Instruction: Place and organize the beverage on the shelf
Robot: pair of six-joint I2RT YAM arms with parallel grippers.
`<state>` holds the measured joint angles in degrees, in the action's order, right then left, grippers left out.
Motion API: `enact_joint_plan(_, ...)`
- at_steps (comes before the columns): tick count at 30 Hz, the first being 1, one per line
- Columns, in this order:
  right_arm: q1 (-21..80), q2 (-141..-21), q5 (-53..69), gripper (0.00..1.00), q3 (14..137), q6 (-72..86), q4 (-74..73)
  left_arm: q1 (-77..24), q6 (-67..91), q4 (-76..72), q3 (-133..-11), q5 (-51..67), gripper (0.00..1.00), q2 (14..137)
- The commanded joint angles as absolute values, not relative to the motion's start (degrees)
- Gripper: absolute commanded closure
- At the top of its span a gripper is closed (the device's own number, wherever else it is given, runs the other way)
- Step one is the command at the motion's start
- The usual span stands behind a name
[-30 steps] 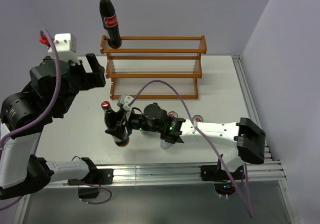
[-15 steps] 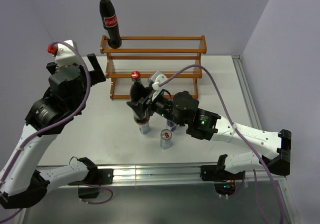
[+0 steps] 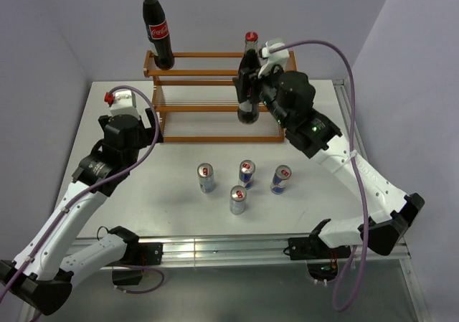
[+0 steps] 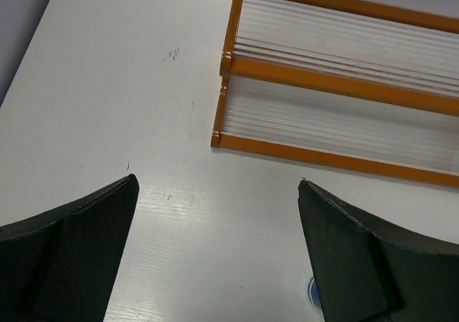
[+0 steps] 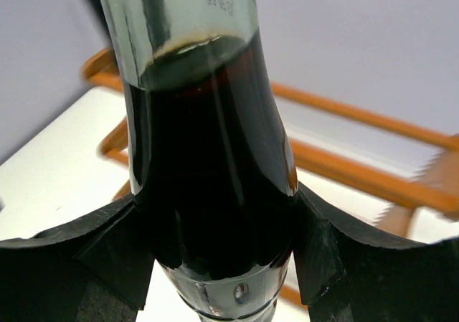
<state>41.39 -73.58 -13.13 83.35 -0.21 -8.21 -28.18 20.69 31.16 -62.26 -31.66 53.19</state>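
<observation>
Nearest the arm bases, four slim cans (image 3: 247, 173) stood upright in a loose cluster on the table (image 3: 143, 193), apart from one another and well short of the shelf (image 3: 208, 108). None had been shelved yet.

Beyond them on the left, the left pincer (image 4: 216, 184) hung over bare table just off the shelf's lower left corner. Its fingers were spread wide with nothing between them. It was the closer arm to the leftmost can, which lay back toward the bases from it.

Farther on, the right pincer (image 3: 252, 85) was pinching the carried bottle (image 3: 248, 78) at its dark body, one finger pressed to each side in the wrist view. The bottle's long axis ran vertical, red cap up. It was held off the table right of the middle of the shelf's width. From above its base overlapped the lower rails, and I could not tell which tier it was over.

Farthest away, the standing bottle (image 3: 158, 31) stood upright at the left end of the top tier.

The coming move probably turns on that gap: the carried bottle sat to the right of its twin and most likely had to travel back and down onto the top rods, staying upright.
</observation>
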Motion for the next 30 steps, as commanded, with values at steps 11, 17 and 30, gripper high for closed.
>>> enact_joint_plan(11, 26.4, -85.8, -7.2, 1.00, 112.6, -0.5, 0.4, -26.5, 20.0, 25.5, -58.6, -24.8, 0.01, 52.6)
enact_joint_plan(17, 20.8, -92.4, -5.6, 1.00, 120.8, 1.2, -1.0, -26.5, 19.5, 25.6, -58.4, -24.0, 0.01, 52.9)
enact_joint_plan(30, 13.7, -101.3, -0.3, 1.00, 129.6, 3.3, -2.5, -26.5, 19.7, 25.8, -58.6, -23.6, 0.01, 53.9)
